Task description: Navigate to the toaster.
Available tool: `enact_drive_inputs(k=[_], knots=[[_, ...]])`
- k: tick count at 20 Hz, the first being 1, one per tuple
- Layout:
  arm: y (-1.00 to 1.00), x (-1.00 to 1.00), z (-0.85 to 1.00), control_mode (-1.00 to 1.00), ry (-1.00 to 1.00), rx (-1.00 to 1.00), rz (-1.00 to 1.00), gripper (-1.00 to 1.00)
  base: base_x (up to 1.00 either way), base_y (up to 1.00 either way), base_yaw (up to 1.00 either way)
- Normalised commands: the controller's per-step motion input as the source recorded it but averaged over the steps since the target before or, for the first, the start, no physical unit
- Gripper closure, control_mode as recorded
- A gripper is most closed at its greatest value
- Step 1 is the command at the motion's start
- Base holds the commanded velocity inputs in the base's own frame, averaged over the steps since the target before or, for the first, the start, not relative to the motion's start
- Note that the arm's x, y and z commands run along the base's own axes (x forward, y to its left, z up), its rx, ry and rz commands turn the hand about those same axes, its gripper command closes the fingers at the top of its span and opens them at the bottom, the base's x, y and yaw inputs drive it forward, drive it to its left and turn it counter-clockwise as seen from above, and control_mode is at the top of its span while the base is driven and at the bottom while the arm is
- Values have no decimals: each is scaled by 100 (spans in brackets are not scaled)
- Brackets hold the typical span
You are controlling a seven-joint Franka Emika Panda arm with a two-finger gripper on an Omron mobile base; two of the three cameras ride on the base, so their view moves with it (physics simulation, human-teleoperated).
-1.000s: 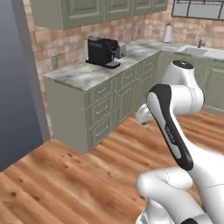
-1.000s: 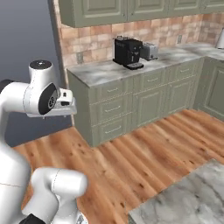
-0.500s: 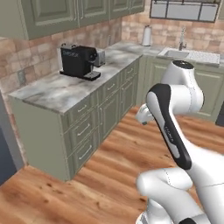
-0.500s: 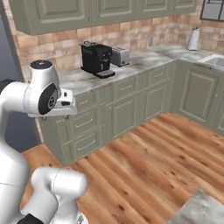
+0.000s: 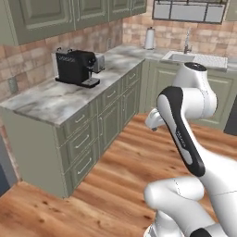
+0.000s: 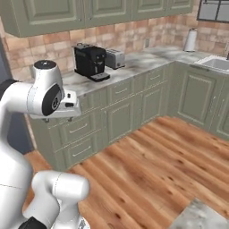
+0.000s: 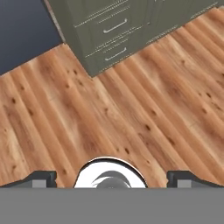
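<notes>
Wood-plank floor (image 7: pixel 131 109): warm brown boards, directly beneath the gripper and running ahead of it to the cabinet fronts.

Sage-green base cabinets (image 5: pixel 88 139): an L-shaped run with drawers and panelled doors, standing ahead of the gripper; in the hand view one corner with drawer fronts (image 7: pixel 109 30) lies at the far end of the floor from the fingertips.

Grey-veined marble counter (image 6: pixel 138 62): tops the cabinets, higher than the gripper and well apart from it.

Sage-green wall cabinets (image 6: pixel 89 13): hung over a red-brown brick backsplash (image 5: pixel 28 60), far above the gripper.

White Franka arm (image 5: pixel 185 120): folded upright over the floor, wrist turned down.

Tall black coffee machine (image 6: pixel 91 61): upright on the counter, well ahead of the gripper.

Small boxy silver-grey metal toaster (image 6: pixel 115 58): on the counter just beside the coffee machine, on its far side against the backsplash, well apart from the gripper; in the left base view it (image 5: pixel 98 63) is partly hidden behind the machine.

White paper-towel roll (image 5: pixel 149 38): upright at the far corner of the counter, farther from the gripper than the toaster.

Two-finger gripper (image 7: pixel 112 179): aimed at the floor, dark fingertips (image 7: pixel 41 178) set wide apart with nothing between them
</notes>
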Motion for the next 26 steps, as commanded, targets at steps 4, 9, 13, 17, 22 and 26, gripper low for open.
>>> enact_drive_inputs(k=[4,9,13,17,22,26], knots=[[0,0,0,100,0,0,0,-100,100,-18,-2],[0,0,0,100,0,0,0,-100,100,68,-13],[0,0,0,100,0,0,0,-100,100,-7,-15],[0,0,0,100,0,0,0,-100,100,-64,-4],[0,0,0,100,0,0,0,-100,100,-71,0],[0,0,0,100,0,0,0,-100,100,-63,0]])
